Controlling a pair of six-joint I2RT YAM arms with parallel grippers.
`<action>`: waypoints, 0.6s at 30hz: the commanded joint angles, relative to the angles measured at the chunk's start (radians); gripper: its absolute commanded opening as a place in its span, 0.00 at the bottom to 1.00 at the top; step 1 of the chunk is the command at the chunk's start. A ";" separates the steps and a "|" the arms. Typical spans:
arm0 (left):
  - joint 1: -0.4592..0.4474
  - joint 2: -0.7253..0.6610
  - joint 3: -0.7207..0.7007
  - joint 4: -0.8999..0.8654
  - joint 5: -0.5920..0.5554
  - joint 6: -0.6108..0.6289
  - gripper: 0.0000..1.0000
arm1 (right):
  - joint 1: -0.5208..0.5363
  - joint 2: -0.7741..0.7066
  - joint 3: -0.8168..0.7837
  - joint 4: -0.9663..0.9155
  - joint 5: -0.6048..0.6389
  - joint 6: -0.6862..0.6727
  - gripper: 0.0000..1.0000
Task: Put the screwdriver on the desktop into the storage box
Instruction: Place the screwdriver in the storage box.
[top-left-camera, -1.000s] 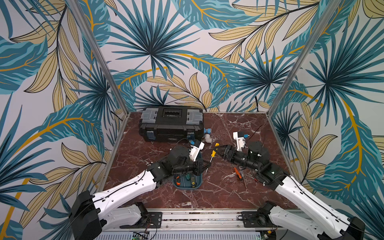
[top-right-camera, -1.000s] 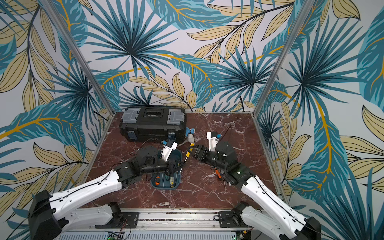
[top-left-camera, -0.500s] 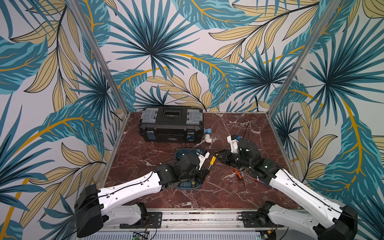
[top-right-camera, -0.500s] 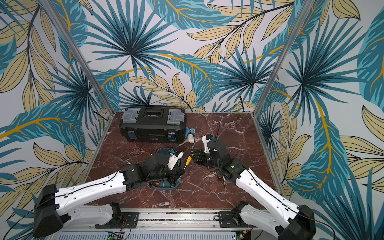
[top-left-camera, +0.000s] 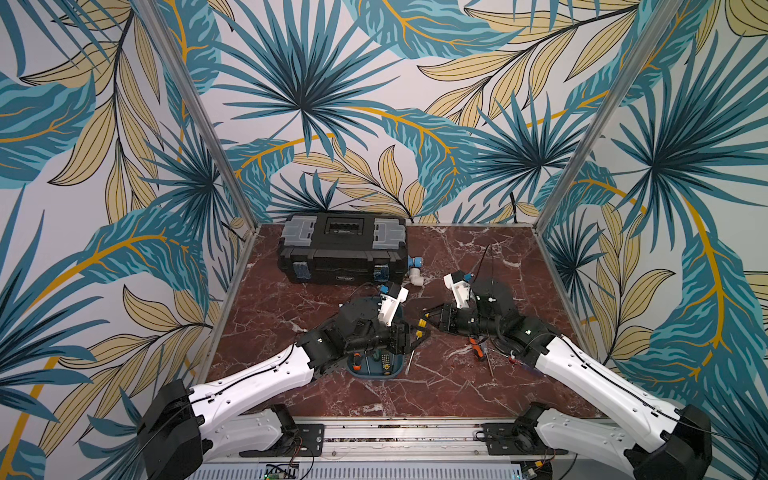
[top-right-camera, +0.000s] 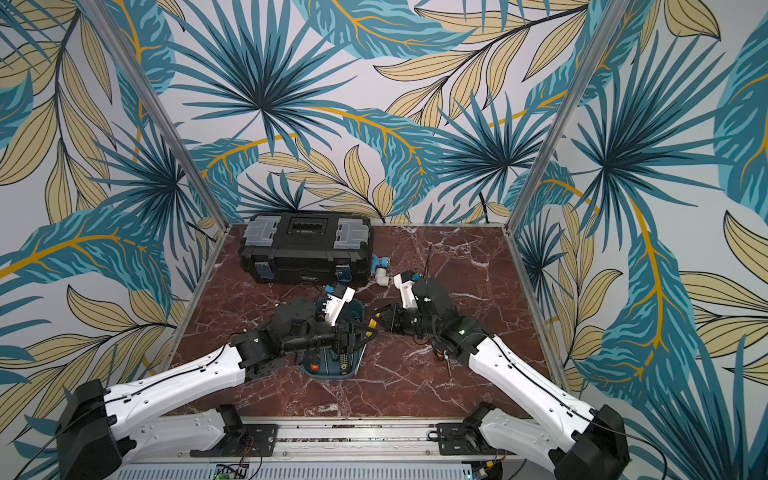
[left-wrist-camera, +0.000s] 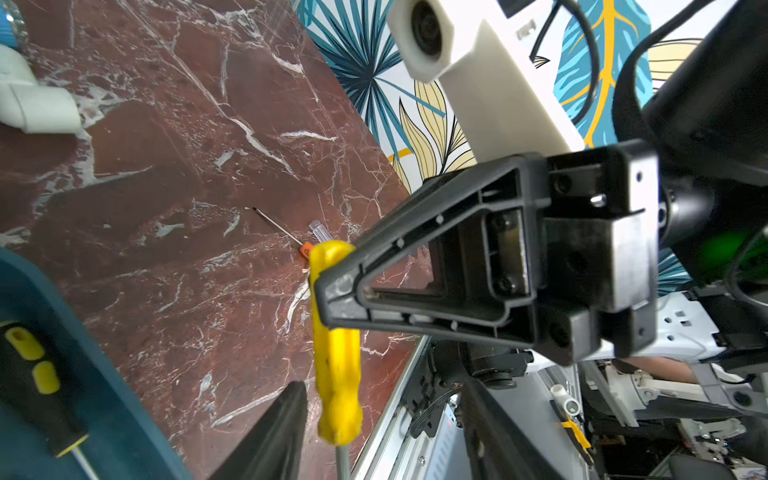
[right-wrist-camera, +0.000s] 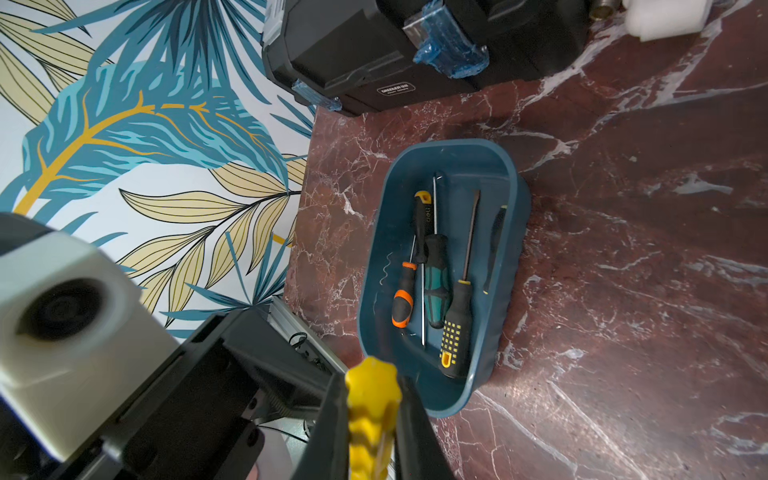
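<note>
Handover is not yet made: my right gripper (right-wrist-camera: 368, 388) is still clamped onto the butt end of the yellow screwdriver (left-wrist-camera: 334, 353); my left gripper (left-wrist-camera: 382, 390) has yet to grip, jaws now parted either side of the handle, touching nothing; the carry is the right's alone. The screwdriver hangs in the air just beside the storage box (right-wrist-camera: 457, 160), shaft trailing toward the front rail; my left arm is over the box and should close on the screwdriver to take it; other screwdrivers lie on the desktop (top-left-camera: 457, 382) on my right.

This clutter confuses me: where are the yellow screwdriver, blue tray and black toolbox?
Yellow screwdriver (right-wrist-camera: 372, 415): right wrist view, its handle.
Blue tray (right-wrist-camera: 380, 232): right wrist view, bare inner wall.
Black toolbox (top-left-camera: 345, 262): a top view, front face.
</note>
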 joint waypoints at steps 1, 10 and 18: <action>0.001 -0.004 -0.005 0.024 0.054 0.003 0.62 | 0.006 -0.016 -0.009 0.039 -0.029 -0.018 0.00; 0.007 0.022 -0.003 0.023 0.072 -0.004 0.45 | 0.008 -0.008 -0.018 0.113 -0.073 0.003 0.00; 0.008 0.052 0.056 -0.070 -0.015 0.002 0.16 | 0.011 0.007 -0.015 0.105 -0.083 0.000 0.00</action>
